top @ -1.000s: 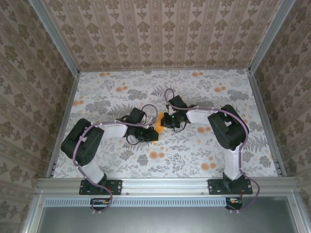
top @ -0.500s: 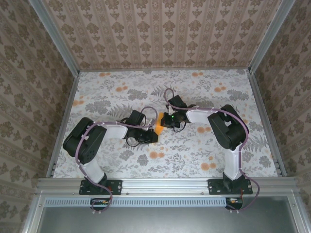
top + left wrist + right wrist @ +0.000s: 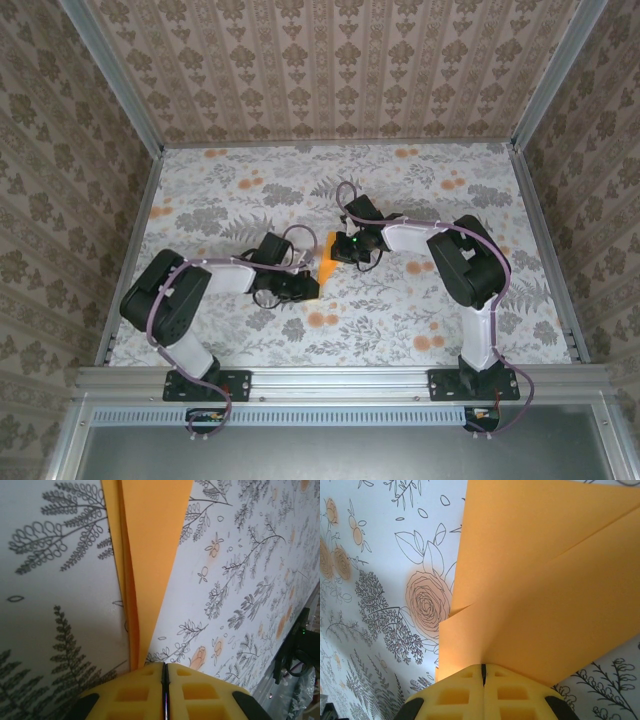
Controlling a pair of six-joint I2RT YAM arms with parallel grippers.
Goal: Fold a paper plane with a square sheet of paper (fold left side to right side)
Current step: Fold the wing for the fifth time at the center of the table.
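The orange paper lies folded into a narrow strip on the floral cloth at mid-table, between my two grippers. In the left wrist view the paper tapers toward my left gripper, whose jaws are slightly open; its narrow end runs behind the left finger, not visibly between the jaws. In the top view the left gripper sits at the strip's near end. My right gripper is at the strip's right side. Its jaws are shut, and the right gripper has its fingertips against the layered paper, which spreads to both sides behind them.
The floral cloth covers the table, enclosed by patterned walls on three sides and a metal rail at the near edge. Purple cables loop over both arms. Open cloth lies behind and to either side of the grippers.
My left gripper has drawn back to the left and toward the near edge along the paper, so more of the orange strip shows. The right arm has stayed put.
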